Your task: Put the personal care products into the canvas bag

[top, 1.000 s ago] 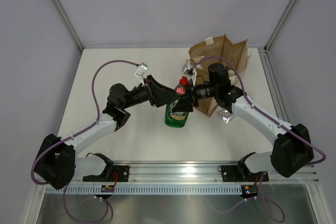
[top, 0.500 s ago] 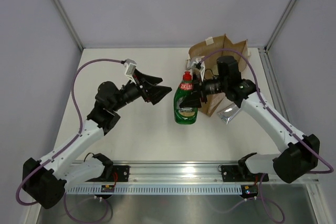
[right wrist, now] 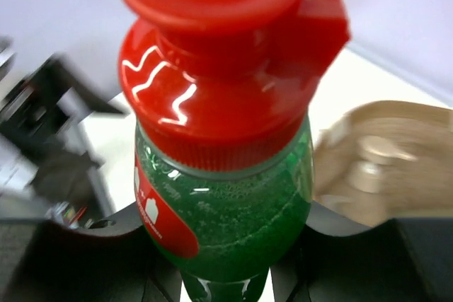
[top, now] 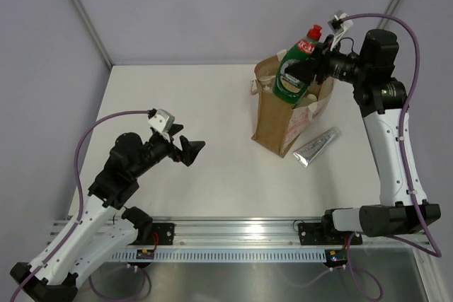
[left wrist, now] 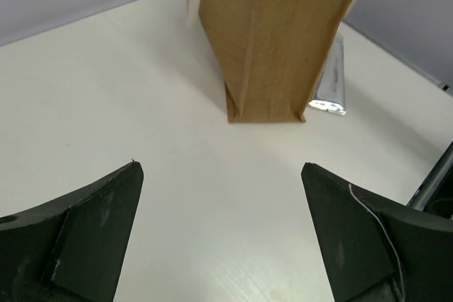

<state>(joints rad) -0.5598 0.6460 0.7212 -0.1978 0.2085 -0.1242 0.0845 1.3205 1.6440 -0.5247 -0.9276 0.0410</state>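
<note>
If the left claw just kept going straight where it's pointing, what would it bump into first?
Most likely the upright tan-brown canvas bag: it stands dead ahead of the open left claw, with only bare table between. The silver tube lies off to the right.

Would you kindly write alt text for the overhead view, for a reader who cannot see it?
The right claw holds a green bottle with a red cap above the open canvas bag. The left claw hangs open and empty over the white table, and a silver tube lies beside the bag.
</note>
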